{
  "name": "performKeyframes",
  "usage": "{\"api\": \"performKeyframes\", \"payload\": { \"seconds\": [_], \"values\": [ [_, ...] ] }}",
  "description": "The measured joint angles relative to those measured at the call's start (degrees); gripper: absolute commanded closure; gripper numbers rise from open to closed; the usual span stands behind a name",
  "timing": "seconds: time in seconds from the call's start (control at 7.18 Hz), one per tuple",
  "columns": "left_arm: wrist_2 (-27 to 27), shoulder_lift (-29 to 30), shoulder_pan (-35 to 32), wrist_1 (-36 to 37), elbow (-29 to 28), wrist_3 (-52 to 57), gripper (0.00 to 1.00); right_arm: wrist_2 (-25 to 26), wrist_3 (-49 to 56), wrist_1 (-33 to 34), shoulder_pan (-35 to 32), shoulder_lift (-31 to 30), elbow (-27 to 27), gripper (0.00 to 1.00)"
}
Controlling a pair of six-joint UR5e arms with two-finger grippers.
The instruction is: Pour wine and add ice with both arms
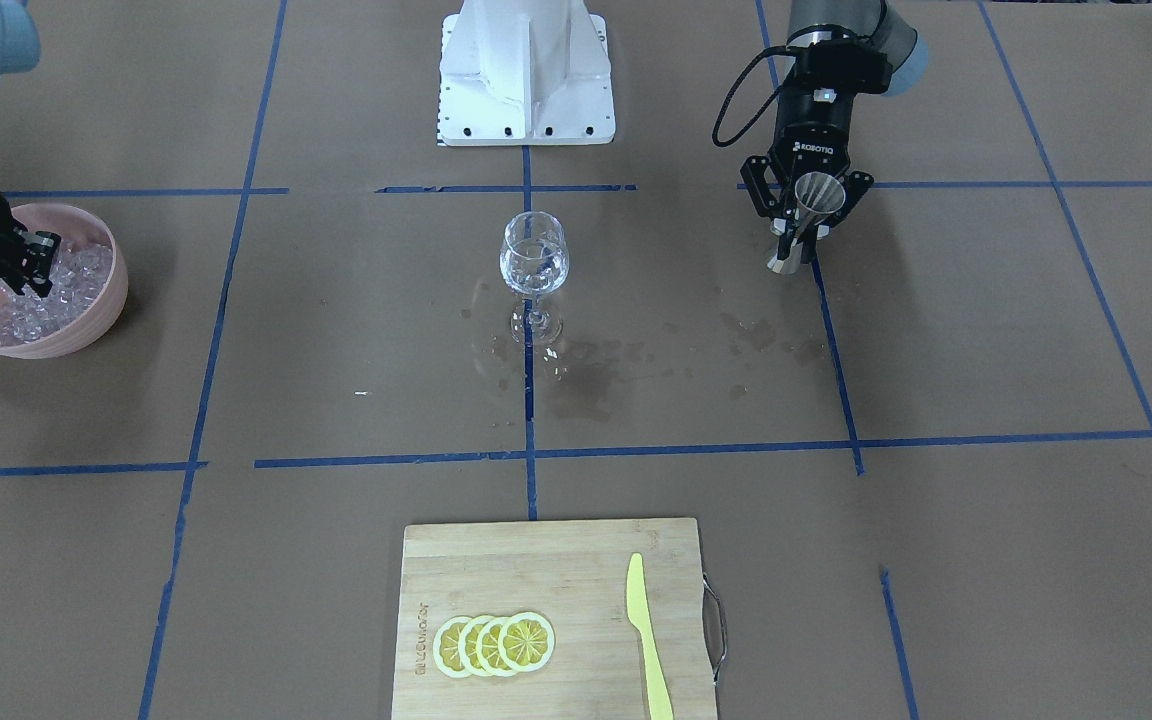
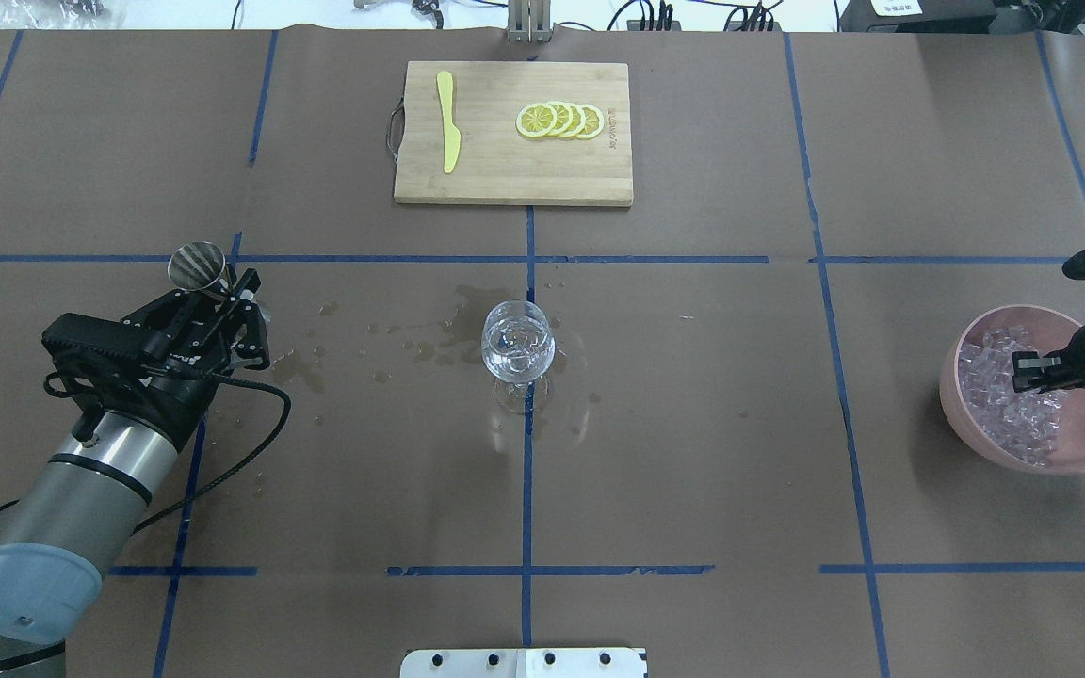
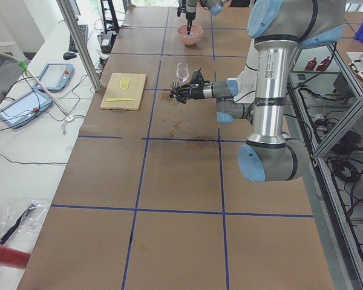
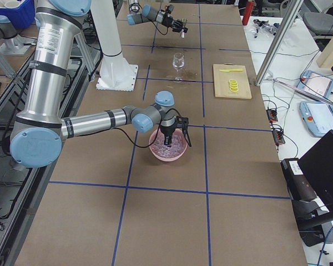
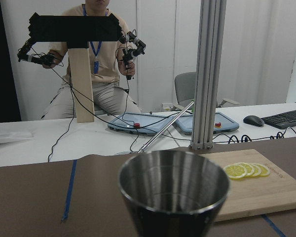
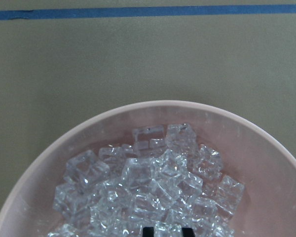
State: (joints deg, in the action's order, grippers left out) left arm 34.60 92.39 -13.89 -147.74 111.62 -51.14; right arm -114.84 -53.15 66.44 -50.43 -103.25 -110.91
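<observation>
Steel jigger (image 5: pixel 173 190) fills the left wrist view, mouth up. Left gripper (image 1: pixel 802 224) is clamped on its waist, one finger on each side, and holds it above the table (image 1: pixel 986 330).

Wine glass (image 1: pixel 534 256) stands upright, well apart from the left gripper, off toward the right arm's side, between the two grippers but nearer the left one. The wine (image 2: pixel 518 350) is a small clear pool in its bowl. Wet patches (image 1: pixel 586 375) mark the paper from the glass foot back toward the left gripper.

Right gripper (image 2: pixel 1023 371) points down into the pink bowl (image 2: pixel 955 400), tips among the ice (image 6: pixel 153 182). Its fingertips (image 6: pixel 148 231) sit a narrow gap apart with a chunk between them. Can't tell if it's clamped on that chunk or just resting there. The rest of the ice is heaped under and around the tips.

Cutting board (image 1: pixel 556 570) lies past the glass, on the side away from both grippers. Four overlapping lemon slices (image 1: pixel 494 643) and a yellow knife (image 1: pixel 644 630) lie on it.
</observation>
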Motion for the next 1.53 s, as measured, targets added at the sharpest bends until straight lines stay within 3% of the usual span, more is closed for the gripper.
{"api": "performKeyframes", "payload": {
  "seconds": [0.42, 1.25, 1.53],
  "values": [
    [0.86, -0.3, -0.03, 0.0, 0.27, -1.25, 1.0, -2.26, 0.31, 0.62, -2.01, -0.53, -4.1, 1.0],
    [4.15, -9.18, 0.0, 0.46, -2.13, -13.36, 1.0, -7.63, 0.16, 0.89, -5.21, 0.13, -10.88, 1.0],
    [4.03, -9.77, 0.03, 0.58, -4.38, -27.6, 1.0, -8.29, -0.27, 0.56, -5.43, 0.69, -12.86, 1.0]
  ]
}}
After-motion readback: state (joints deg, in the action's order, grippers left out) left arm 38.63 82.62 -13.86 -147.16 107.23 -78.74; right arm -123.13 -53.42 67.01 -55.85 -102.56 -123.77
